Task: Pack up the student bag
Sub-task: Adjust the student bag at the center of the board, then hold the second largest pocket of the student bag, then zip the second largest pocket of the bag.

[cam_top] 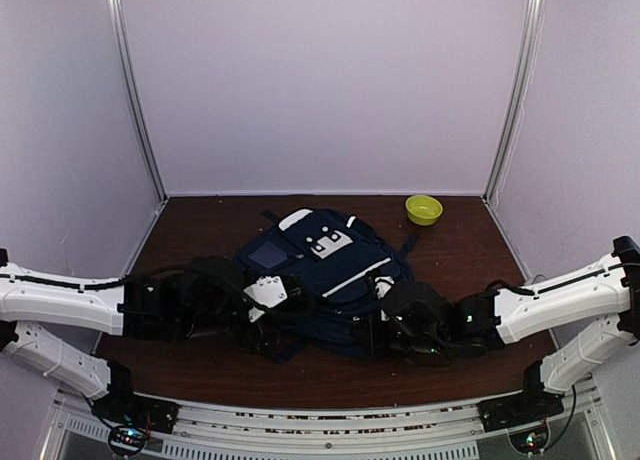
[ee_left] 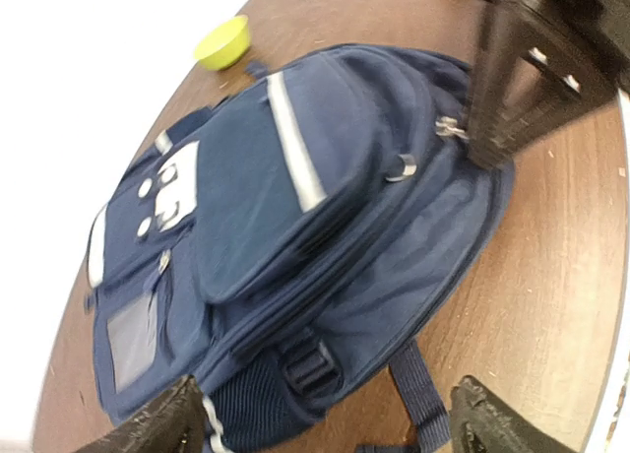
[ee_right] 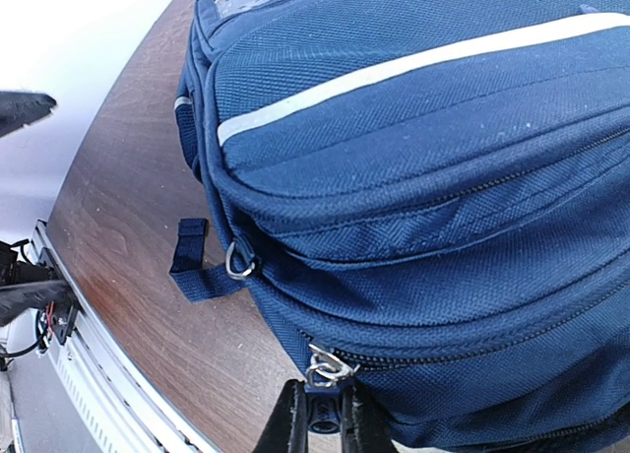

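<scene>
1. We list the student bag [cam_top: 322, 270]: navy with white stripes, lying flat with its front patches up, at the middle of the brown table [cam_top: 200, 225], between the two arms.
2. We find the right gripper [ee_right: 323, 420] clenched on a zipper pull [ee_right: 324, 372] at the bag's right-hand edge.
3. We note the left gripper [ee_left: 323, 428] released, its fingers wide apart by the bag's left side, grasping nothing.
4. We record a yellow-green bowl [cam_top: 423, 209] at the table's far right, well apart from the bag.
</scene>
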You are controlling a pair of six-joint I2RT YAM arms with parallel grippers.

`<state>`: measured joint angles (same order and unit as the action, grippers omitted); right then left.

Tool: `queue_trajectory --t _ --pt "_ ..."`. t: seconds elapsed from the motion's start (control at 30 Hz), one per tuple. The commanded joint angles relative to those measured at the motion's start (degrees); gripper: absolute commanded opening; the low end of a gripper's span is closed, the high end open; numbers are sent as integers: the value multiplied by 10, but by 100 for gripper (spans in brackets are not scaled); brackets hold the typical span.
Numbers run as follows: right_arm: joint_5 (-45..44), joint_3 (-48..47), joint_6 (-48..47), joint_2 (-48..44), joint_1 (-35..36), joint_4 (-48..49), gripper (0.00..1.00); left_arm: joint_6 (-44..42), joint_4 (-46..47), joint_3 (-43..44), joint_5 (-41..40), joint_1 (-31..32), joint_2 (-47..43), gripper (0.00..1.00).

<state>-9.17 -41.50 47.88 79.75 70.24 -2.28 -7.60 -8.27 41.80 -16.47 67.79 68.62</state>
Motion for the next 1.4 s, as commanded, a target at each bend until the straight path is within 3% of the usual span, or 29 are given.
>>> queue_trajectory --t 0.0,0.17,0.23,0.4,0.53,0.67,0.73,0.83,0.9,1.03,1.37 --pt "-28 -9 -12 -23 -4 -28 0 -118 82 30 28 8 52 86" --pt "-27 -17 -17 -29 -4 -38 0 -196 143 47 87 8 112 83" --pt "-29 -18 -17 -33 -4 -43 0 -217 150 64 99 8 138 77" --pt "-34 -10 -11 -45 -4 -41 0 -237 166 107 95 8 200 68" --pt "-31 -9 -11 -52 -4 -45 0 -240 156 145 102 8 245 54" --pt "-24 -11 -16 -57 -4 -48 0 -233 171 152 102 8 258 51" --pt "-23 -12 -17 -62 -4 -49 0 -230 171 158 91 8 266 43" --pt "-32 -9 -16 -70 -4 -52 0 -226 143 173 74 8 279 17" --pt "-41 -6 -15 -73 -7 -58 0 -226 136 171 79 8 276 8" --pt "-42 -3 -14 -75 -17 -66 0 -225 137 154 91 8 255 0" --pt "-40 28 0 -106 -76 -101 0 -223 112 127 99 8 203 0"
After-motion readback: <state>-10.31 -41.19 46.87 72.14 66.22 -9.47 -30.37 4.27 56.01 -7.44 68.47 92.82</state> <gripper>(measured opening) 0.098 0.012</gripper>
